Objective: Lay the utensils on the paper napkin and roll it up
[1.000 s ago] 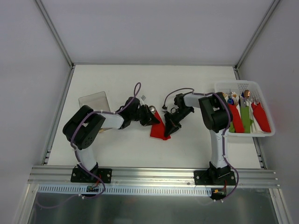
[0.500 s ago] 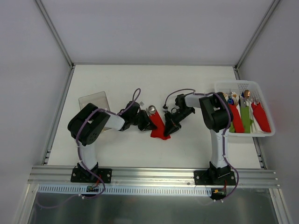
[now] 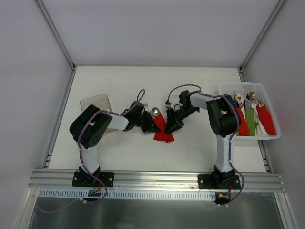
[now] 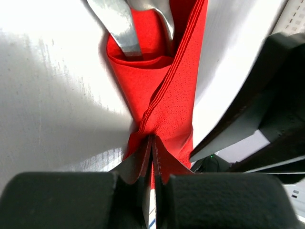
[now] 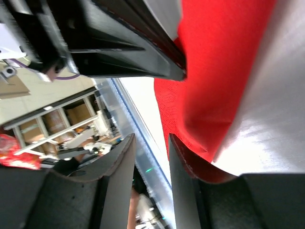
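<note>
Straight beyond left claw [image 4: 152, 155], utensils [image 4: 117, 26] sit in napkin [image 4: 167, 102].

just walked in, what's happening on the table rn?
Both arms are working a red paper napkin mid-table. The left gripper is shut, pinching a folded edge of it. The silver utensils are tucked into the fold, with the spoon bowl poking out the far end. The right gripper sits against the napkin's other side, fingers slightly apart, nothing between them. Rolled bundles lie in the white basket on the right.
</note>
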Controlling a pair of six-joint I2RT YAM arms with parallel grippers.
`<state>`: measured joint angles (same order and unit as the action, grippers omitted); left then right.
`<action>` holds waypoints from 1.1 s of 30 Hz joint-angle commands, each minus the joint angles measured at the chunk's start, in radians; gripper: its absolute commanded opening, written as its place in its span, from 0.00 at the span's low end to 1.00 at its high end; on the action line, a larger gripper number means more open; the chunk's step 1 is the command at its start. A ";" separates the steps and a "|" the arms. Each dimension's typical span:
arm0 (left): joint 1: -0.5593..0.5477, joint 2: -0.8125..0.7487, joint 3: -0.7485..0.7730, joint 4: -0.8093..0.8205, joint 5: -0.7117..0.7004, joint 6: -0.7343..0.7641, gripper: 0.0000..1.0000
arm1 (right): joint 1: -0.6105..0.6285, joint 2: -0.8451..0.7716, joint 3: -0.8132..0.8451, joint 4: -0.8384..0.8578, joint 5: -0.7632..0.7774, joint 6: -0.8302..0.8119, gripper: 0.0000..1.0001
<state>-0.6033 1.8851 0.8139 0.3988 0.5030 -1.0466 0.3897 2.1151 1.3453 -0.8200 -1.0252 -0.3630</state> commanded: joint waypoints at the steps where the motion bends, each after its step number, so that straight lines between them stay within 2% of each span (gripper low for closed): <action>1: -0.009 0.037 0.004 -0.126 -0.037 0.068 0.00 | 0.005 -0.053 0.017 -0.010 -0.015 -0.059 0.37; 9: -0.007 0.032 0.028 -0.166 -0.032 0.092 0.00 | 0.040 -0.009 -0.041 0.042 0.071 -0.070 0.32; 15: -0.001 -0.032 0.028 -0.172 -0.053 0.100 0.00 | 0.043 0.028 -0.083 0.088 0.112 0.001 0.29; 16: 0.000 -0.046 0.027 -0.169 -0.061 0.096 0.02 | 0.044 0.031 -0.087 0.097 0.111 0.009 0.28; 19: 0.002 -0.116 0.030 -0.158 -0.084 0.114 0.16 | 0.046 0.032 -0.101 0.114 0.119 0.036 0.28; 20: 0.000 -0.135 0.030 -0.158 -0.113 0.118 0.25 | 0.044 0.036 -0.103 0.119 0.117 0.039 0.27; 22: 0.000 -0.194 0.037 -0.169 -0.145 0.141 0.31 | 0.046 0.040 -0.103 0.122 0.119 0.055 0.26; 24: 0.000 -0.224 0.071 -0.237 -0.194 0.154 0.35 | 0.044 0.046 -0.104 0.122 0.113 0.061 0.25; 28: 0.008 -0.222 0.100 -0.308 -0.248 0.131 0.36 | 0.044 0.052 -0.107 0.125 0.108 0.079 0.24; 33: 0.008 -0.167 0.126 -0.331 -0.267 0.102 0.37 | 0.044 0.055 -0.113 0.124 0.091 0.088 0.24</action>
<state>-0.6006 1.6878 0.9077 0.1265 0.2806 -0.9325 0.4305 2.1391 1.2549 -0.7246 -0.9955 -0.2733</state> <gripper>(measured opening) 0.364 0.238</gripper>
